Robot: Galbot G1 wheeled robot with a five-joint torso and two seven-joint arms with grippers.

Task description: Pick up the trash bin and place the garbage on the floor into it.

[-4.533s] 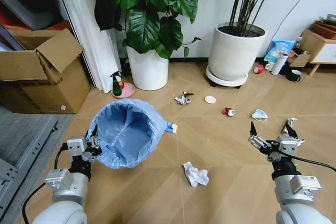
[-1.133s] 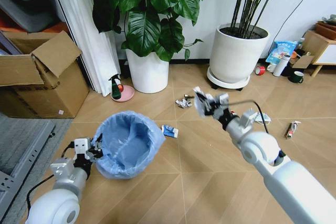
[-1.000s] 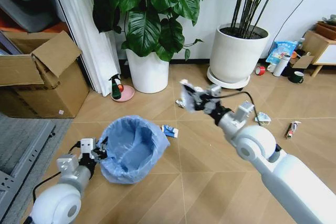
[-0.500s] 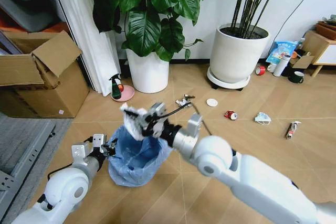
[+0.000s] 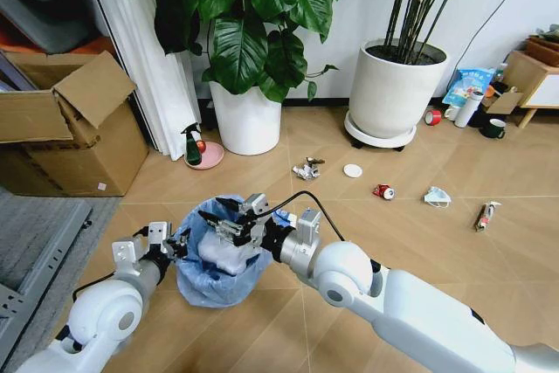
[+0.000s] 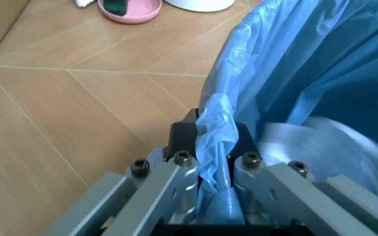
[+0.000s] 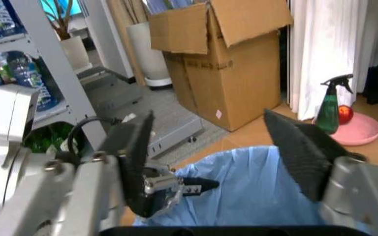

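Left pincer (image 5: 164, 243) grips the blue-bagged round trash bin (image 5: 196, 281); right pincer (image 5: 229, 218) gapes wide above crumpled white tissue (image 5: 224, 252) inside; crushed red can (image 5: 382, 190) and pale-blue face mask (image 5: 435, 197) remain on the wooden floor (image 5: 349, 224).

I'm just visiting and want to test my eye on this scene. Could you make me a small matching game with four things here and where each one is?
Things:
1. tissue
2. red can
3. face mask
4. left gripper

Places:
A. clamped on the bin's blue bag rim
B. on the floor, right of the red can
C. inside the trash bin
D. on the floor, between the round lid and the mask

Pairs: 1-C, 2-D, 3-B, 4-A
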